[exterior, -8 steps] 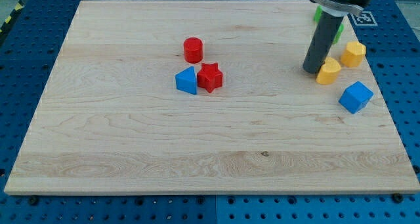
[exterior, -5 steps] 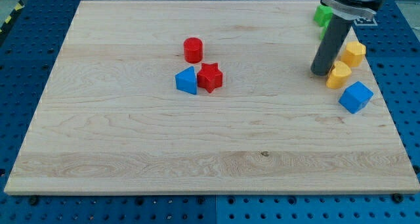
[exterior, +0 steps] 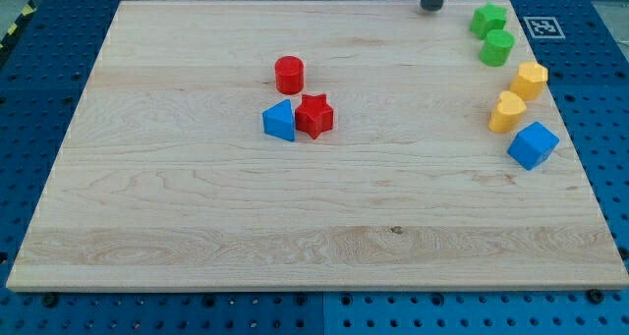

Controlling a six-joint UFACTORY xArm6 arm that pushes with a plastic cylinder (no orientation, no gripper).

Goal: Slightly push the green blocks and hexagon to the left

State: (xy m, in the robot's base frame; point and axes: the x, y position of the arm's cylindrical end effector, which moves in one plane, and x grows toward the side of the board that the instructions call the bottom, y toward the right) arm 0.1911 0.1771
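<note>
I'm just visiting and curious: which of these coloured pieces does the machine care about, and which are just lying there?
In the job:
green star-shaped block
green cylinder block
yellow hexagon block
my tip, left of the green blocks

Just lying about:
yellow rounded block
blue cube
red cylinder
red star
blue triangular block

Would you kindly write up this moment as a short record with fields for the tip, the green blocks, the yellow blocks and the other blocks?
tip: my tip at the view's top edge of the wooden board, left of the green blocks, touching none
green: green star block; green cylinder block just below it
yellow: yellow hexagon block; yellow rounded block
others: blue cube; red cylinder; red star beside blue triangular block
</note>
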